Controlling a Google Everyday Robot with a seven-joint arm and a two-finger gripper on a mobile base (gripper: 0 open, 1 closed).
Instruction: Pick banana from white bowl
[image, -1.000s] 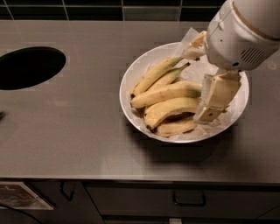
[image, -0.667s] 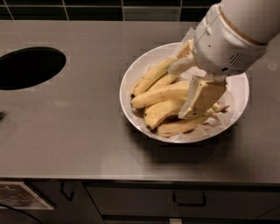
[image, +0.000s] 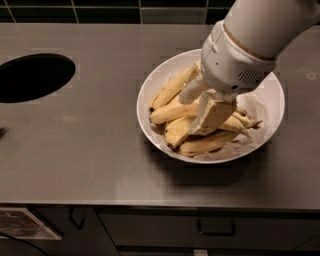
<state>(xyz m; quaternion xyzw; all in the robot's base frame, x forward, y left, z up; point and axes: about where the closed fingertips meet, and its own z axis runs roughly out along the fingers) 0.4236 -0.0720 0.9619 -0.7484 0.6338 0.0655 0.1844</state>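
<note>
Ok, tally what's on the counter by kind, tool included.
Bananas: 5 showing; the tool may hide more
White bowl: 1
Tool: 1, down in the bowl, on the bananas
Total: 7

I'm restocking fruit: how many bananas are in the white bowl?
5 visible: upper-left banana, middle banana below it, plump banana at lower left, front banana, one partly behind the gripper. The gripper, over the middle of the white bowl, may hide more.
</note>
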